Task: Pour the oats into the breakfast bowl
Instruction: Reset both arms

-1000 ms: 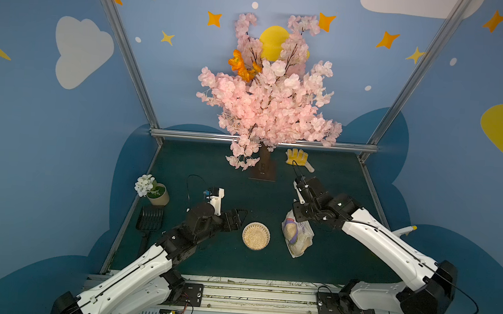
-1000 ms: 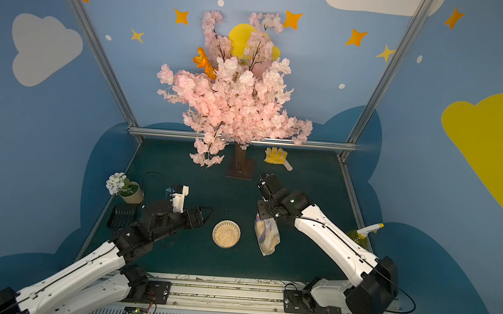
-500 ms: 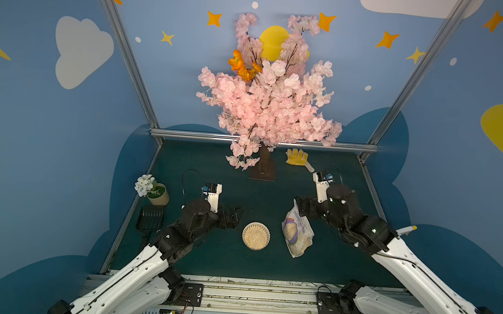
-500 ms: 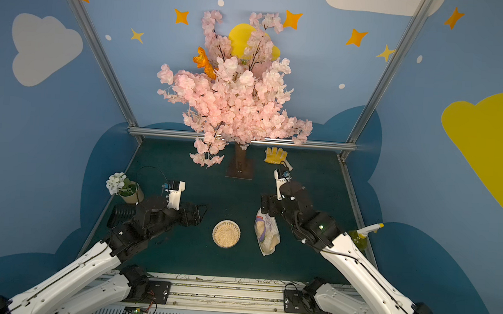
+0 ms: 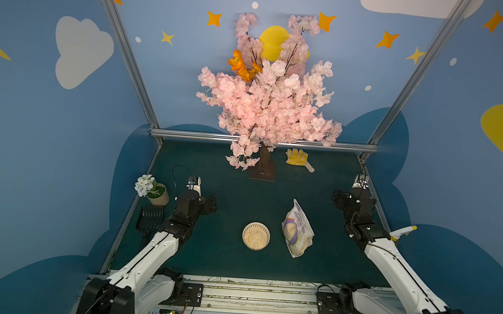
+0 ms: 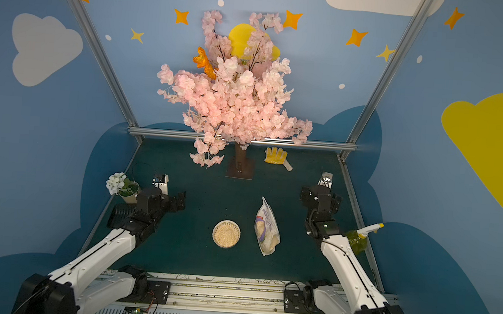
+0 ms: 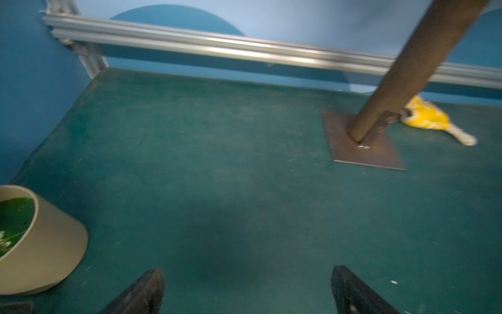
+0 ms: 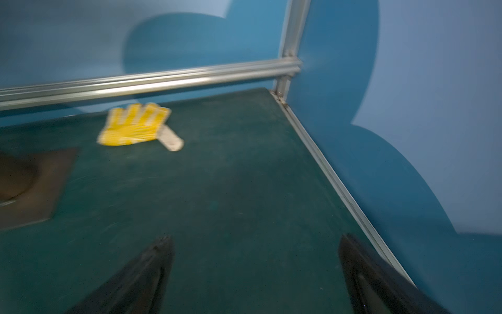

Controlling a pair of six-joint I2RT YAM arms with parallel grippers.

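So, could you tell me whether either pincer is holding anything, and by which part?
Nothing: left pincer and right pincer are open and empty; the oats bag lies free.

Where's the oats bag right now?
In both top views the oats bag lies on the green mat, close beside the breakfast bowl on its right.

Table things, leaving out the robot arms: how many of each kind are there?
Plants: 2 (tree, potted flowers)
Bowl: 1
Oats bag: 1
Glove: 1
Spray bottle: 1
Black rack: 1
Total: 7
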